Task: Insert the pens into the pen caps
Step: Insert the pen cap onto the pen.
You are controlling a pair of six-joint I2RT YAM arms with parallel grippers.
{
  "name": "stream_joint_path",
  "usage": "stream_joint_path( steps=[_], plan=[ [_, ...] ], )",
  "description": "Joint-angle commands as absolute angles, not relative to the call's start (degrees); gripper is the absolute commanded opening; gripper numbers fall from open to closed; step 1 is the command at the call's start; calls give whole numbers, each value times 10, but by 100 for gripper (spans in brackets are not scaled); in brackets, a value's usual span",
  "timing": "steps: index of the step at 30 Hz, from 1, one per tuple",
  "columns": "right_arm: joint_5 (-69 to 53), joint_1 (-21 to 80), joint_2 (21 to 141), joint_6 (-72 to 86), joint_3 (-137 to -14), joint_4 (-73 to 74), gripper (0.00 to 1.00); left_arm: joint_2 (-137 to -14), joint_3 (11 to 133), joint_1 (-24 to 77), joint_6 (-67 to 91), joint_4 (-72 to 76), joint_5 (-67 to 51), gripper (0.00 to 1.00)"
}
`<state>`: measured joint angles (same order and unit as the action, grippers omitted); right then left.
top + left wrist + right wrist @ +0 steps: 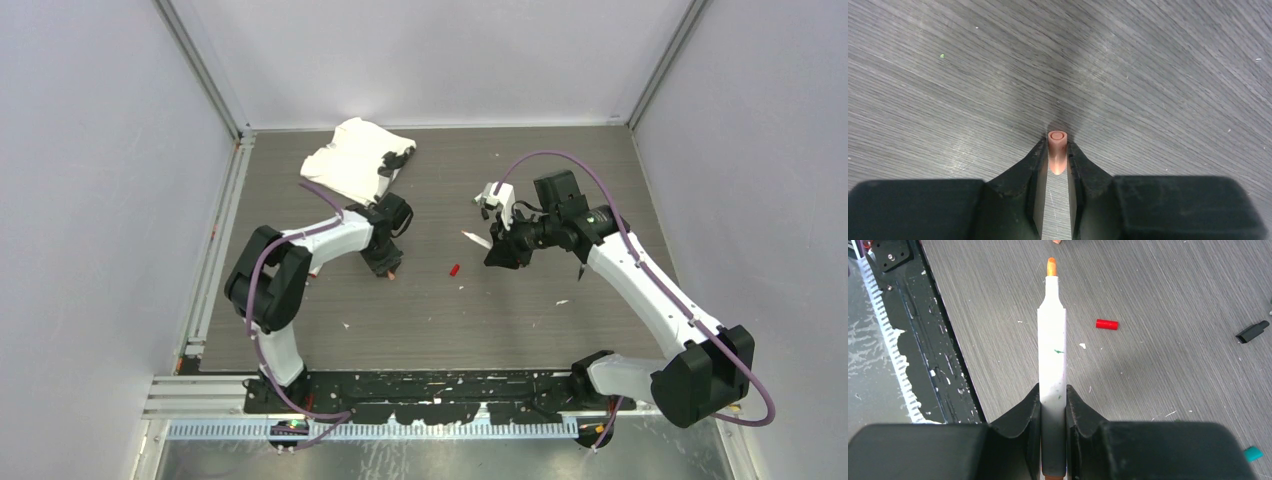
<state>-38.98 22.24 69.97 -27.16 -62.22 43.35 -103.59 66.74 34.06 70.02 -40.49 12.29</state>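
Observation:
In the left wrist view a salmon pink pen cap point(1057, 137) sits pinched between my left gripper's point(1058, 146) fingertips, its open end facing away, low over the table. From above, that gripper point(386, 266) is left of centre. My right gripper point(1053, 390) is shut on a white pen point(1052, 340) whose orange tip points away from it. In the top view this gripper point(492, 246) hangs right of centre with the pen point(472, 238) sticking out to the left. A red cap point(454, 269) point(1106, 324) lies on the table between the two grippers.
A crumpled white cloth point(352, 160) lies at the back left. A black cap point(1252, 331) and a teal cap point(1253, 454) lie at the right of the right wrist view. The table's black front rail point(913, 340) runs along its left. Small white flecks dot the wood.

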Motion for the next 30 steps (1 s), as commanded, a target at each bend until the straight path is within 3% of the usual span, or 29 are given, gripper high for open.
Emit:
stream_joint_path(
  steps=[1,8,14,23,26,30],
  plan=[
    [-405,219,680,-278,-642,432,1,-1063,679,340,705,-423,138,20],
    [-409,220,677,-277,-642,433,1,-1095,698,340,685,-442,132,18],
    [-418,219,679,-275,-641,435,1,-1125,723,339,644,-483,138,24],
    [-423,219,670,-273,-642,435,1,-1161,721,340,634,-489,141,25],
    [-425,219,670,-273,-641,435,1,-1173,722,339,632,-484,136,19],
    [-427,219,673,-272,-639,436,1,-1176,721,340,619,-472,129,1]
  ],
)
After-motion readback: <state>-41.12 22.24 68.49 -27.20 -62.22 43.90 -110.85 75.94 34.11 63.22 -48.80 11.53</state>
